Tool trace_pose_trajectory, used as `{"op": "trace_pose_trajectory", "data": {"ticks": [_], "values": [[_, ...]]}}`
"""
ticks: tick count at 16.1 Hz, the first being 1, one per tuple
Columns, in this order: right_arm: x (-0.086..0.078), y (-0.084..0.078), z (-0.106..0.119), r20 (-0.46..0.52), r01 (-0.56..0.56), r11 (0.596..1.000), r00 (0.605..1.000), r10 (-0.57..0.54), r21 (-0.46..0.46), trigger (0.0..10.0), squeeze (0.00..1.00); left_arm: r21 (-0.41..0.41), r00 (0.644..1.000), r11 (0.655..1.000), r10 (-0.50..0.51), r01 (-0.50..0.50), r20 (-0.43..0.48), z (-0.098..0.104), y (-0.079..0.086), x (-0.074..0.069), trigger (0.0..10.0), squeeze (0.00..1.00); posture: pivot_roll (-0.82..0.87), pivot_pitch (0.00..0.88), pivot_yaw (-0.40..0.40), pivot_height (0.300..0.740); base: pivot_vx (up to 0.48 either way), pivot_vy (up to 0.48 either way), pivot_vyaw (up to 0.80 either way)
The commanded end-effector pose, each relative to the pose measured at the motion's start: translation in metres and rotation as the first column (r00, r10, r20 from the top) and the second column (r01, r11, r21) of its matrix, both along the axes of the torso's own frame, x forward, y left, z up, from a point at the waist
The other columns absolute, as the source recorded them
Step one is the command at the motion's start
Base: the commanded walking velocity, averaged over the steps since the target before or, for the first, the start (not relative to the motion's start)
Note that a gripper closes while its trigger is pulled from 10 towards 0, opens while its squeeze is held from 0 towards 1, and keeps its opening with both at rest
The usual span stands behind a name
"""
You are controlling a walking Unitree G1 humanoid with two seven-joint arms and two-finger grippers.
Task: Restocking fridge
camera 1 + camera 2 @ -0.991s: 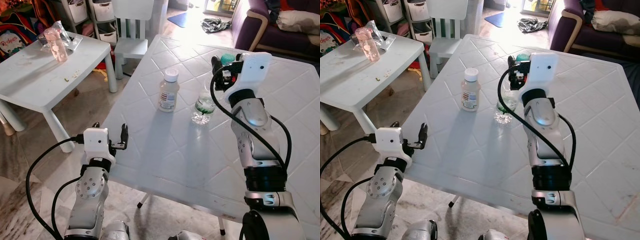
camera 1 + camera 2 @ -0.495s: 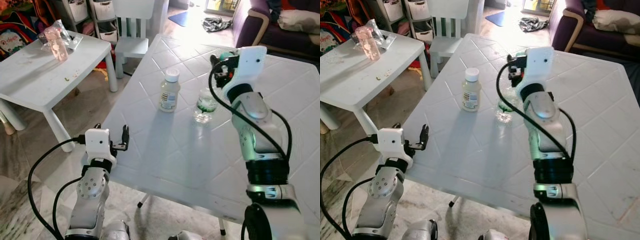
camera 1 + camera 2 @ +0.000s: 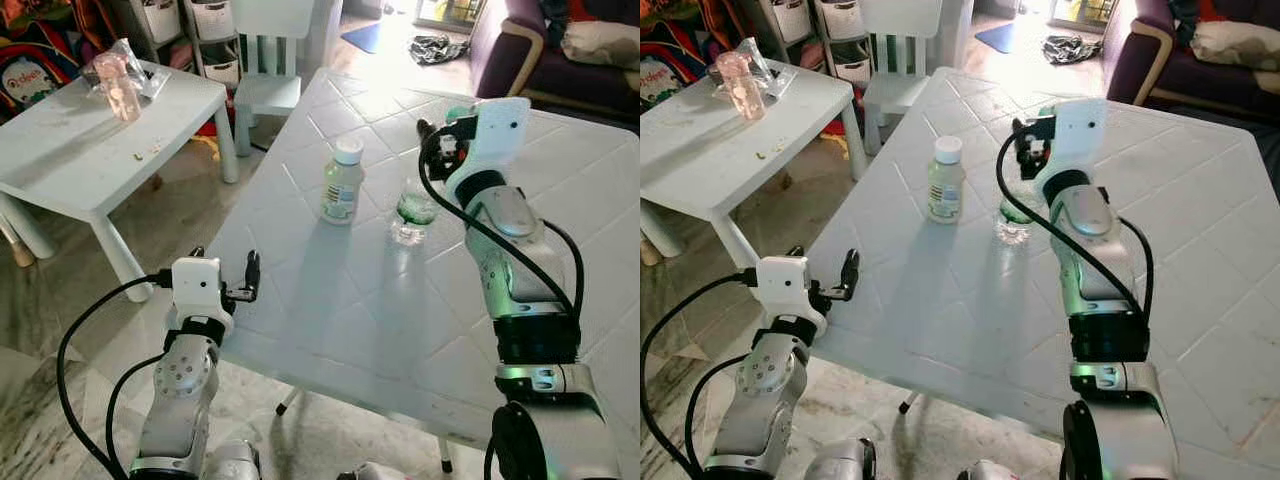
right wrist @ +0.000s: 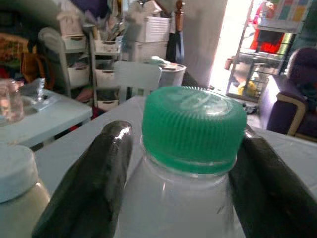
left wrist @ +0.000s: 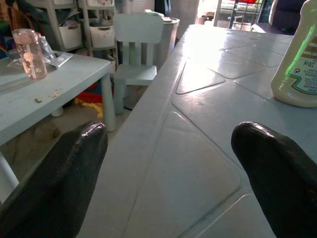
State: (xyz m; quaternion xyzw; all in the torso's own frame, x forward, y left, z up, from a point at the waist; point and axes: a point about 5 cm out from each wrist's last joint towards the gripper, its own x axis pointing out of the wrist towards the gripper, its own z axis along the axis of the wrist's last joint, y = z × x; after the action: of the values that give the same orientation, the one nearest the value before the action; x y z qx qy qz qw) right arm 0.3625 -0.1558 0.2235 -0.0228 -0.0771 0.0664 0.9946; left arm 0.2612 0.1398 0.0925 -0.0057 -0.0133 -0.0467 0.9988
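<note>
On the big white table (image 3: 330, 330) stand two bottles. One is a cream bottle (image 3: 342, 182) with a white cap. To its right is a clear bottle (image 3: 411, 212) with a green cap (image 4: 194, 126). My right gripper (image 4: 184, 130) is at the clear bottle's top and is open. Its two black fingers (image 4: 94, 178) flank the cap, with a thin gap on one side. The bottle stands on the table. My left gripper (image 5: 168, 163) is open and holds nothing. It hovers at the table's near left edge, with the cream bottle (image 5: 297, 59) ahead of it.
A small white table (image 3: 70, 150) stands to the left with a pink cup (image 3: 118, 88) and a plastic bag on it. A white child's chair (image 3: 262, 60) and storage bins are behind it. A purple sofa (image 3: 560, 55) is at the far right.
My right wrist has shifted slightly at the clear bottle's top. Both bottles and the left arm have stayed put.
</note>
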Motion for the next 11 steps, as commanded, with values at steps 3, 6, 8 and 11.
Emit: {"op": "trace_pose_trajectory", "data": {"ticks": [3, 6, 8, 11], "values": [[0.006, 0.0, 0.0, -0.027, -0.014, 1.0, 1.0, 0.013, -0.027, 10.0, 0.0, 0.004, 1.0, 1.0, -0.019, 0.019, -0.008, -0.001, -0.003, 0.001, 10.0, 0.0, 0.12, 0.093, -0.049, 0.74, 0.0, 0.0, 0.0], [0.008, -0.001, 0.005, -0.013, -0.015, 0.999, 1.0, 0.014, -0.032, 10.0, 0.0, 0.005, 1.0, 1.0, -0.019, 0.019, -0.01, -0.002, -0.003, 0.001, 10.0, 0.0, 0.13, 0.092, -0.049, 0.74, 0.0, 0.0, 0.0], [0.007, 0.002, 0.012, 0.026, -0.026, 0.998, 0.999, 0.027, -0.058, 10.0, 0.0, 0.007, 1.0, 1.0, -0.019, 0.019, -0.01, -0.002, -0.002, 0.001, 10.0, 0.0, 0.13, 0.093, -0.048, 0.74, 0.0, 0.0, 0.0], [0.004, 0.004, 0.016, 0.046, -0.033, 0.997, 0.998, 0.036, -0.072, 10.0, 0.0, 0.008, 1.0, 1.0, -0.019, 0.019, -0.009, -0.002, -0.002, 0.001, 10.0, 0.0, 0.13, 0.092, -0.048, 0.74, 0.0, 0.0, 0.0]]}}
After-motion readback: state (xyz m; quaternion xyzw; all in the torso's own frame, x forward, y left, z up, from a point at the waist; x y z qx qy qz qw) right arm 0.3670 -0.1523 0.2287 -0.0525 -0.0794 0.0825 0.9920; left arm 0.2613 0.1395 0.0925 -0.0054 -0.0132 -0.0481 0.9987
